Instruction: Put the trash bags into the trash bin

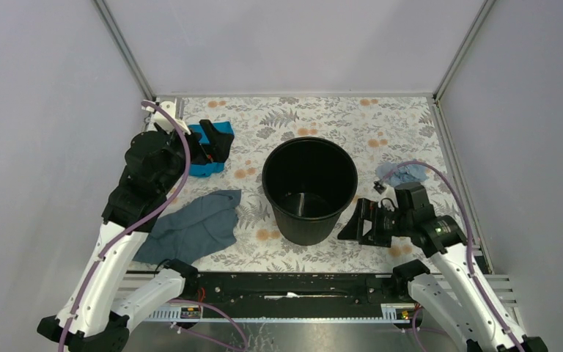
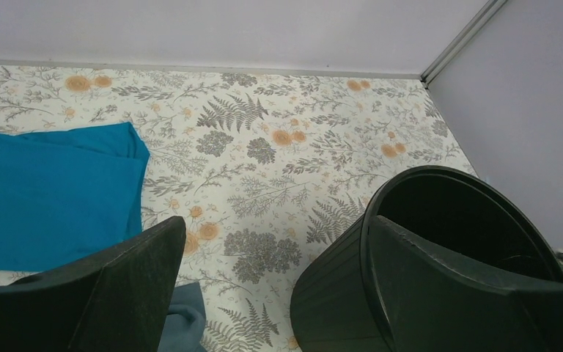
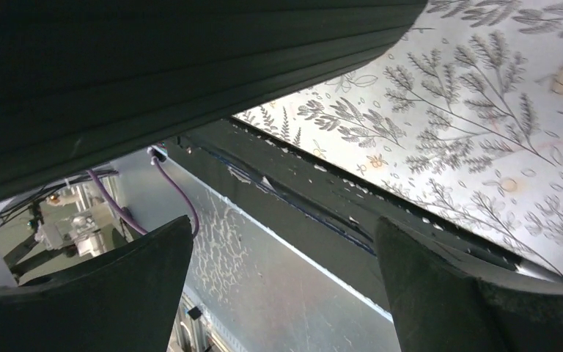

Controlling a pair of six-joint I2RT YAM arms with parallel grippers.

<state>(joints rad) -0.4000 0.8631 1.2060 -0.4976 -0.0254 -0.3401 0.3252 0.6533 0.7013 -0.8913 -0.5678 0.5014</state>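
The trash bin (image 1: pixel 309 187), a round black bucket, stands upright mid-table and looks empty. The trash bag (image 1: pixel 403 173), a small crumpled pale blue plastic heap, lies on the table to the bin's right, behind my right wrist. My right gripper (image 1: pixel 353 224) is open and empty, low beside the bin's right wall, apart from the bag. In the right wrist view the gripper (image 3: pixel 284 224) is open, with the bin's wall (image 3: pixel 154 73) above. My left gripper (image 1: pixel 216 143) is open and empty over the teal cloth. In the left wrist view it (image 2: pixel 277 224) faces the bin (image 2: pixel 337 308).
A bright teal folded cloth (image 1: pixel 212 154) lies at the back left and also shows in the left wrist view (image 2: pixel 51 191). A dull grey-blue cloth (image 1: pixel 194 224) lies front left of the bin. Grey walls enclose the floral table (image 1: pixel 381 121). The black base rail (image 1: pixel 293 282) runs along the near edge.
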